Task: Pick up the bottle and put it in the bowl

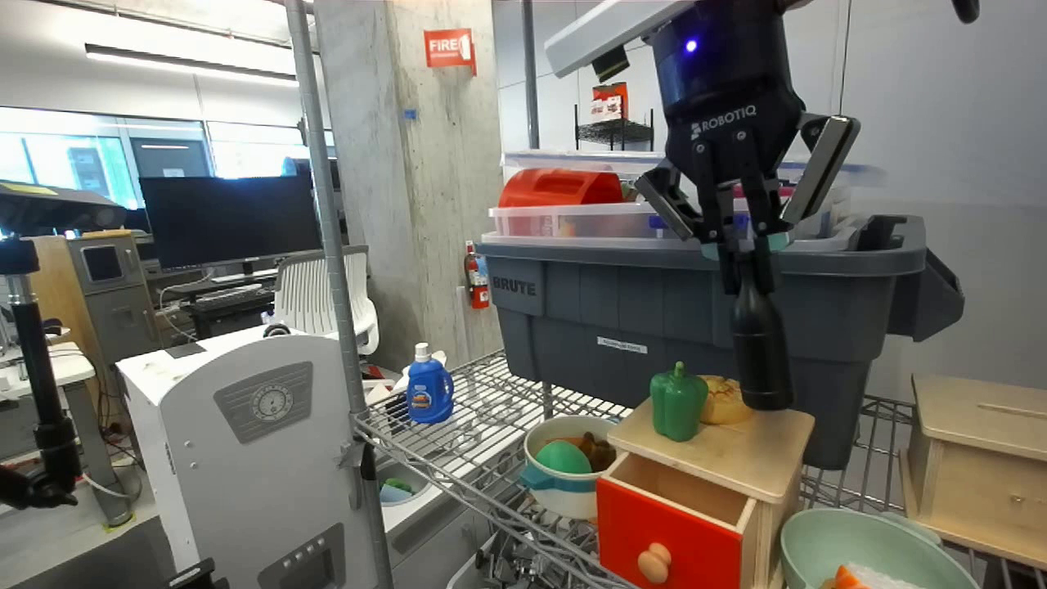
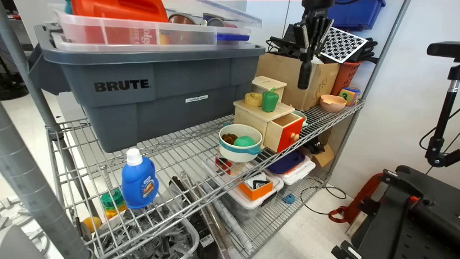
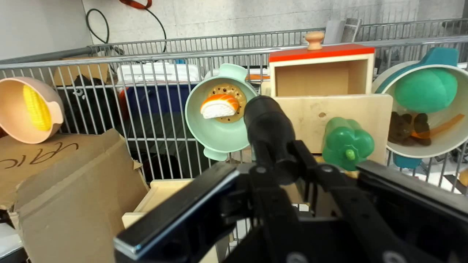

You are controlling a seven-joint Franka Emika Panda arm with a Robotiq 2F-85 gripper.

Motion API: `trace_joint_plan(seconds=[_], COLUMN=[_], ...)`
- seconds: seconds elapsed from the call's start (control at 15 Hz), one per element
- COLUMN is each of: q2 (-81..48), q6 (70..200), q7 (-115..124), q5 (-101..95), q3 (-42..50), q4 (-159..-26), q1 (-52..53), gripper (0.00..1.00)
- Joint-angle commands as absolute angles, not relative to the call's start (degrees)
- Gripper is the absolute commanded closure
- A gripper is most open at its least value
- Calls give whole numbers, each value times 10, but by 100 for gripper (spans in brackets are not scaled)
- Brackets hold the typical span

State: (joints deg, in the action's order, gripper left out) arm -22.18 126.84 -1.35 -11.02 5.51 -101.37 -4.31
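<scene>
"Wrist view, left to right: what stands out first?"

"A peach bowl (image 3: 12, 109) with a corn cob (image 3: 37, 107) in it, near a corner of the wire shelf (image 3: 164, 57), and a cardboard box (image 3: 80, 197) next to it. No trouble there, I think."

"Then?"

"The mint-green bowl (image 3: 226, 137), our goal, near the shelf's long outer edge. Toy sushi (image 3: 220, 106) and a round cracker (image 3: 234, 90) lie in it. Whatever is set on those lumps could rock and topple against the rim."

"And the black bottle (image 3: 270, 122)?"

"Just to the right in this view, not in the bowl. The gripper (image 3: 281, 148) pinches it by the neck, and both exterior views show it hanging in the air, base down."

"Is that hold safe?"

"Probably, but a narrow neck gives little to grip: should the base catch, the body may twist or slip."

"Catch on what?"

"The wooden drawer box (image 3: 307, 109), next along, its red drawer (image 3: 321, 52) pulled out. Come down too early and the base could strike the box's edge, or clip the bowl's rim and tip it over. A sideways drift might also sweep the green pepper (image 3: 349, 142) off the box's top."

"And at the far right?"

"A pale pot (image 3: 437, 146) with a green rounded piece (image 3: 426, 89) in it. Out of the way, I'd judge."
</scene>
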Motion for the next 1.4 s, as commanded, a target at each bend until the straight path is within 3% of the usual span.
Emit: trace_joint_plan(seconds=[0.0, 1.33], q2=[-220, -343], q6=[1261, 1198], q7=[-19, -46], q5=[-106, -63], q3=[55, 55], q4=[-1009, -840], q1=[-45, -88], gripper=[95, 95])
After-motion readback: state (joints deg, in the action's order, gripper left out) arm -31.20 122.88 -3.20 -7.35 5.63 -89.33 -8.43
